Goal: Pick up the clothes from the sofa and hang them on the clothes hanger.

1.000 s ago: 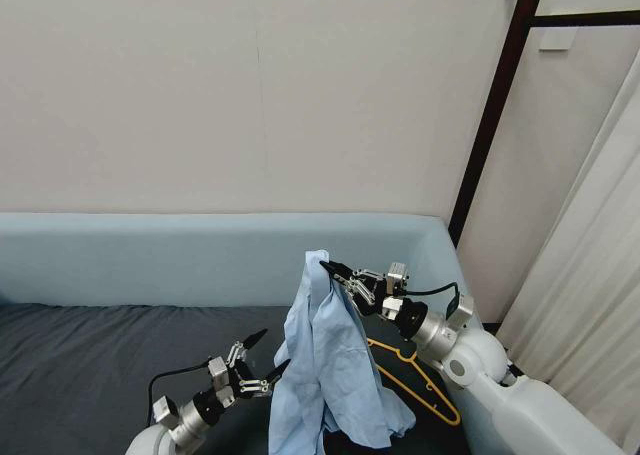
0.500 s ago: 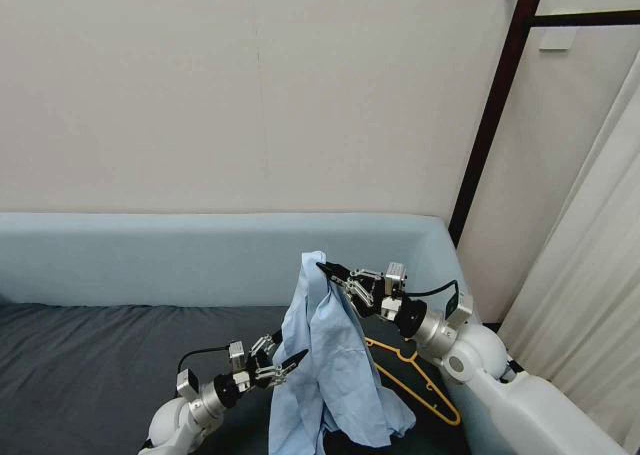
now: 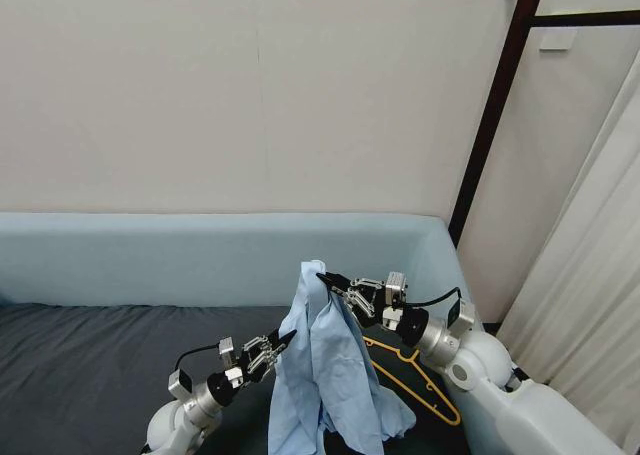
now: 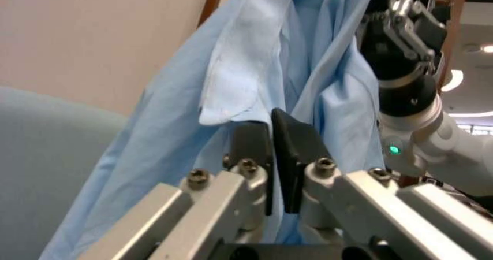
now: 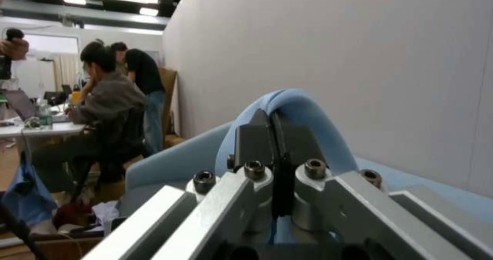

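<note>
Across the left of the head view, a sofa (image 3: 120, 255) with a pale blue back and a dark seat. Low and left of centre, the left gripper (image 3: 287, 334) reaching up from the seat, tips touching the near edge of a light blue shirt (image 3: 330, 375). From the left wrist view, closer: 2 dark fingers (image 4: 250, 147) drawn nearly together, a thin slit between them, a folded hem of the shirt draped just above the tips. Cannot tell whether any cloth sits inside that slit. At centre, the shirt held up off the seat, hanging in long folds, its lower end gathered on the dark seat. At its peak, the right gripper (image 3: 322, 272), pinched tight on the fabric. From the right wrist view, up close: blue cloth humped over the tips and clamped between both pads (image 5: 253, 138). Just right of the shirt, lying on the seat beneath the right arm, 1 orange hanger (image 3: 407, 355), one end meeting the cloth. Farther right, past the sofa's end, a dark wooden clothes rack (image 3: 495, 110) standing upright, then a white curtain (image 3: 590, 305).
</note>
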### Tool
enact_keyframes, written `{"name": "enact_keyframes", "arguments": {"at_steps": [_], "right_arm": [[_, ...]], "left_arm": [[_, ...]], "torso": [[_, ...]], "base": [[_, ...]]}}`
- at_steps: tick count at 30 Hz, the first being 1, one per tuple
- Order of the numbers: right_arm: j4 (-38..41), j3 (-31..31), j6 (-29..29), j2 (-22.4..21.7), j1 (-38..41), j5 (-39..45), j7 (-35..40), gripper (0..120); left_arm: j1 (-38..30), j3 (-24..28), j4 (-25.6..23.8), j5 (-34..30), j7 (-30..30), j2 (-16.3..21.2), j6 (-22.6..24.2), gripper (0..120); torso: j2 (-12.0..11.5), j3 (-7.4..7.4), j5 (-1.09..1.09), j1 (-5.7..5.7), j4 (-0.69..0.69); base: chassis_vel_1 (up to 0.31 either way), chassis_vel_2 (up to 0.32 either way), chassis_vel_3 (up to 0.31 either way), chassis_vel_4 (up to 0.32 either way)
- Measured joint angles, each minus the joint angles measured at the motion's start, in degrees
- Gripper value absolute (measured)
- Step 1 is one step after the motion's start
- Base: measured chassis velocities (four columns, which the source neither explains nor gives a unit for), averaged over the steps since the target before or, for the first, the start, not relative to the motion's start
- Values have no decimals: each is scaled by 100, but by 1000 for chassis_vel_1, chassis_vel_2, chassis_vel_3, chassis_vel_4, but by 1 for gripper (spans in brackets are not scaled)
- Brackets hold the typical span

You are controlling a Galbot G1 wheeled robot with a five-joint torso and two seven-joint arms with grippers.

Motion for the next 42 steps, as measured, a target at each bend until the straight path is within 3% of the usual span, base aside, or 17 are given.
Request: {"name": "enact_keyframes", "arguments": {"at_steps": [8, 12, 13, 15, 16, 17, 20, 25, 29, 32, 33, 34, 37, 38, 41, 42], "right_arm": [[-120, 131, -44, -25, -47, 646, -36, 0], [-277, 249, -166, 44, 64, 1576, -28, 0], [-277, 249, -166, 44, 64, 1576, -28, 0], [-360, 262, -263, 152, 412, 2146, -63, 0], [-360, 262, -263, 152, 412, 2146, -63, 0], [-294, 246, -318, 184, 628, 2413, -59, 0], [-62, 214, -451, 243, 998, 2773, 89, 0], [97, 20, -530, 379, 1190, 2771, 556, 0], [-203, -224, -594, 463, 930, 2097, 972, 0], [-594, -406, -677, 496, 495, 1343, 1072, 0], [-594, -406, -677, 496, 495, 1343, 1072, 0], [-769, -436, -730, 508, 265, 966, 1016, 2], [-1054, -404, -704, 557, -125, -75, 894, 15], [-1054, -404, -704, 557, -125, -75, 894, 15], [-1117, -279, -580, 570, -413, -1404, 1550, 30], [-1117, -279, -580, 570, -413, -1404, 1550, 30]], "left_arm": [[186, -29, -594, -282, -686, 112, -298, 0], [403, -113, -1736, -636, -1458, 469, -567, 0], [403, -113, -1736, -636, -1458, 469, -567, 0], [379, -282, -3036, -854, -2026, 1072, -604, 0], [379, -282, -3036, -854, -2026, 1072, -604, 0], [295, -405, -3439, -894, -2182, 1333, -596, 0], [243, -657, -3800, -894, -2338, 1653, -583, 0], [349, -780, -3729, -617, -2508, 1704, -655, 0], [499, -699, -3446, 73, -2609, 1504, -694, 0], [611, -542, -3053, 1154, -2726, 1312, -671, 0], [611, -542, -3053, 1154, -2726, 1312, -671, 0], [647, -475, -2866, 1618, -2761, 1247, -648, 0], [697, -363, -2574, 2236, -2827, 1149, -554, 0], [697, -363, -2574, 2236, -2827, 1149, -554, 0], [682, -334, -2401, 2599, -2849, 1130, -373, 0], [682, -334, -2401, 2599, -2849, 1130, -373, 0]], "torso": [[0, 0, 0, 0, -1], [0, 0, 1, -1, -1], [0, 0, 1, -1, -1], [0, 0, 1, -1, 1], [0, 0, 1, -1, 1], [0, 0, 0, -1, -1], [0, 0, 0, -1, 0], [1, -1, -3, -1, 2], [0, 0, -1, 0, 1], [0, 0, 0, 0, -1], [0, 0, 0, 0, -1], [0, 1, 0, 0, -2], [0, 0, 1, -1, -2], [0, 0, 1, -1, -2], [0, 0, 0, -1, 0], [0, 0, 0, -1, 0]], "base": [[0, 0, 0, 0], [0, 0, 0, 0], [0, 0, 0, 0], [0, 0, 0, 0], [0, 0, 0, 0], [0, 0, 0, 0], [0, 0, 0, 0], [0, 0, 0, 0], [0, 0, 0, 0], [0, 0, 0, 0], [0, 0, 0, 0], [0, 0, 0, 0], [0, 0, 0, 0], [0, 0, 0, 0], [0, 0, 0, 0], [0, 0, 0, 0]]}}
